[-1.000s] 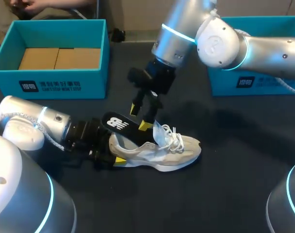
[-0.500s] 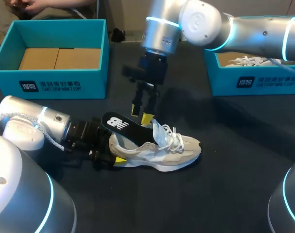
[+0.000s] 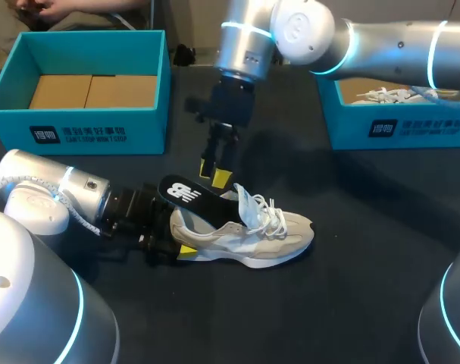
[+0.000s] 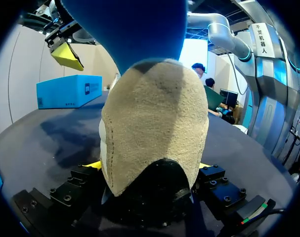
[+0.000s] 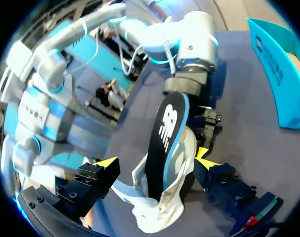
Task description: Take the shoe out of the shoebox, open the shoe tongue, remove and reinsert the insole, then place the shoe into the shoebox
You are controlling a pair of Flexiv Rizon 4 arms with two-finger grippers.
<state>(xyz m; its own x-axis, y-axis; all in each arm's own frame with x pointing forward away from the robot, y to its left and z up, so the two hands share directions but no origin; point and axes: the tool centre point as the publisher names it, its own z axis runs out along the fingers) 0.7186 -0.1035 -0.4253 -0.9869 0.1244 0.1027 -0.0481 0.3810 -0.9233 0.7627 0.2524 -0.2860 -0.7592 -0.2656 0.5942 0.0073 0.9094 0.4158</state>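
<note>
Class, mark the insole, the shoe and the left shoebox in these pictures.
insole (image 3: 184, 192): head view, on its white logo.
shoe (image 3: 286, 233): head view, on its beige side near the toe.
left shoebox (image 3: 93, 130): head view, on its front wall.

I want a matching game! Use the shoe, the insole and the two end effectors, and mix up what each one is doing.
Things:
1. shoe
2. insole
3. left end effector
4. right end effector

States:
A. open, just above the insole
B. resting on the table
C. sticking up out of the shoe
D. shut on the shoe's heel

Pairs: 1-B, 2-C, 3-D, 4-A
</note>
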